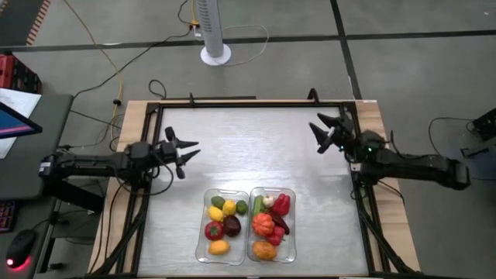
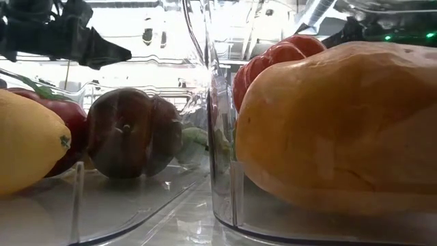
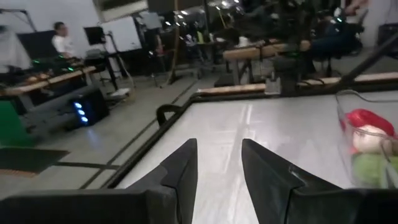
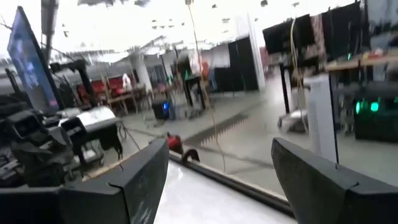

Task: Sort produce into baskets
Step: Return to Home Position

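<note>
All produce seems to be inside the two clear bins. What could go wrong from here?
The right bin looks crowded; the red pepper lies near its rim and might tip out if the bin is bumped. The bins stand close together, so a nudge to the left bin could shift both. The left gripper is closing and the right gripper is open, both away from them.

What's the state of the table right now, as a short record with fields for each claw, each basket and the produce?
left claw: closing, holding nothing, over the left of the table
right claw: open, holding nothing, over the table's right
left basket: yellow, green, red and maroon pieces
right basket: orange, red and green pieces
produce: all visible pieces lie in the baskets
</note>
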